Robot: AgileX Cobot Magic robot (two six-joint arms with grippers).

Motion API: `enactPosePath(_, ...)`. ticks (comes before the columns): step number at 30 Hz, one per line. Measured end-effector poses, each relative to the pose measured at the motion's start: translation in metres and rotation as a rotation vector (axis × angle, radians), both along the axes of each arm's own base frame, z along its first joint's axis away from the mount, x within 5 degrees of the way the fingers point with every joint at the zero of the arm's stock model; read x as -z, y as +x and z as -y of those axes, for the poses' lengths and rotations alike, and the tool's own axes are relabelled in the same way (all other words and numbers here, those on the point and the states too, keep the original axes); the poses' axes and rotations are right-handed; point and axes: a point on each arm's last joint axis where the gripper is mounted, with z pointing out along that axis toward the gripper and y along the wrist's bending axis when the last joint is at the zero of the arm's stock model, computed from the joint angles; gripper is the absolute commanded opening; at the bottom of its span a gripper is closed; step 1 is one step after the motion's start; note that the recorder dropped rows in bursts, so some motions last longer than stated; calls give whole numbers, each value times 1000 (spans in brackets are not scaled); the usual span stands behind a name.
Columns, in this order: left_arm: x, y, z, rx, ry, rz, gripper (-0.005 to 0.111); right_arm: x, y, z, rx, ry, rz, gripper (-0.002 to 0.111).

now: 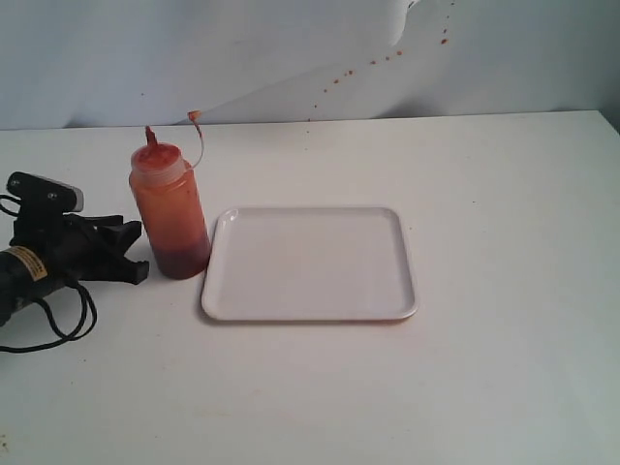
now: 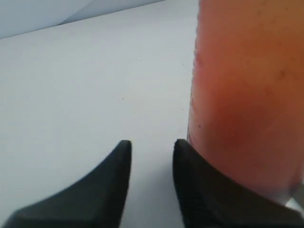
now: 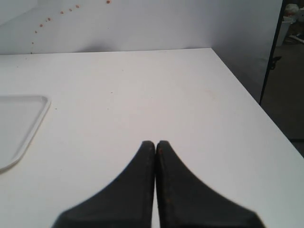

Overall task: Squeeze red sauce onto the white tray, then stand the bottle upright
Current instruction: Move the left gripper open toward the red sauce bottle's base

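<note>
Translucent cylindrical bottle (image 1: pixel 170 215) upright beside smooth white tray (image 1: pixel 310 263); left gripper (image 2: pixel 152 145) released; right gripper (image 3: pixel 155 144) clenched.

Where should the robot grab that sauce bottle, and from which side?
Probably mid-body on the bottle, where its upright cylinder is straight; the nozzle tapers. Come level from where the left gripper sits, since the white tray lies along the other.
</note>
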Motion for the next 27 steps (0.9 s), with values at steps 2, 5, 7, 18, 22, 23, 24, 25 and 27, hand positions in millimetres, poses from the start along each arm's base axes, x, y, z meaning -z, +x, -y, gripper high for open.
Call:
enactPosePath(2,0,0,-1,-10,-2,1,86,0,0,0,0,0,0,0)
enactPosePath(5,-1,1,-3,-35,-11,7,104,0,0,0,0,0,0,0)
enactPosePath(7,-3,2,-2,-35,-21,29,104,0,0,0,0,0,0,0)
enactPosePath(18,-5,3,-2,-29,-26,50,104,0,0,0,0,0,0,0)
enactPosePath(22,5,-2,-4,-21,55,-49,104,0,0,0,0,0,0,0)
enactPosePath(23,8,-3,-5,-18,78,-74,104,0,0,0,0,0,0,0)
enactPosePath(24,10,-4,-6,-18,92,-98,104,0,0,0,0,0,0,0)
enactPosePath(25,11,-5,-6,-16,104,-115,104,0,0,0,0,0,0,0)
enactPosePath(27,15,-7,-7,-5,128,-155,104,0,0,0,0,0,0,0)
